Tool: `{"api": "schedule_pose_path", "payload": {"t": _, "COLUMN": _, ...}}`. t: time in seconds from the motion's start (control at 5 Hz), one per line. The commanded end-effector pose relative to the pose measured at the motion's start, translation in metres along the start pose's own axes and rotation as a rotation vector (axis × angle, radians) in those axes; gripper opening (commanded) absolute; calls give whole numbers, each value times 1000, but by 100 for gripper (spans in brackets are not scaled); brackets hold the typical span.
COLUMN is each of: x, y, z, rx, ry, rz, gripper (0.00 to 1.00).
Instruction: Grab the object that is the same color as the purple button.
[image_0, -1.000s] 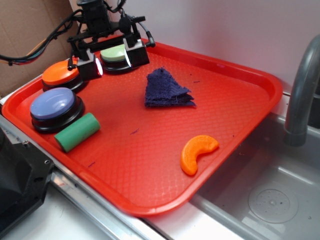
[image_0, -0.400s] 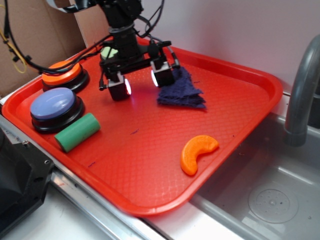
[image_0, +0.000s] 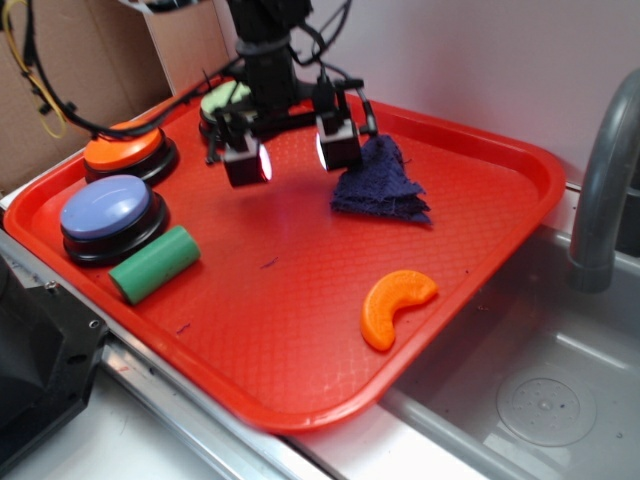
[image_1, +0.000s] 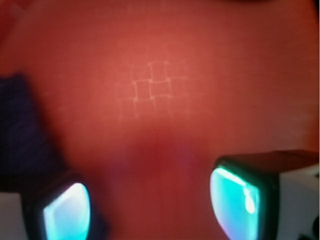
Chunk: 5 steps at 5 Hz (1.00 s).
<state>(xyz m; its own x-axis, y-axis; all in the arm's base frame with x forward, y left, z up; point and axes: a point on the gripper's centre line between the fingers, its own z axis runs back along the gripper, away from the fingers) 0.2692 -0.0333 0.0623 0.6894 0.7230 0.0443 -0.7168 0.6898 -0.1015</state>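
The object, a dark purple knitted cloth, lies on the red tray right of centre. My gripper hangs open just above the tray, one finger beside the cloth's left edge and the other over bare tray. Nothing sits between the fingers. In the wrist view the cloth shows as a dark blur at the left, beside one glowing pad; the other pad is at the right. The purple button stands at the tray's left edge.
An orange button and a light green button stand at the tray's back left. A green cylinder lies by the purple button, and an orange crescent lies near the tray's right front. A sink and grey faucet are to the right.
My gripper has travelled from the buttons at the back left to the tray's middle. It has pushed the cloth to the right.
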Motion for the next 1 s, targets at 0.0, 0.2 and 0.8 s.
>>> {"api": "schedule_pose_path", "payload": {"t": 0.0, "x": -14, "y": -12, "z": 40, "rx": -46, "ry": -104, "rz": -83, "gripper": 100}}
{"api": "schedule_pose_path", "payload": {"t": 0.2, "x": -8, "y": -42, "z": 18, "rx": -68, "ry": -118, "rz": -102, "gripper": 100}}
{"api": "schedule_pose_path", "payload": {"t": 0.8, "x": -1, "y": -70, "z": -33, "rx": 47, "ry": -47, "rz": -160, "gripper": 100}}
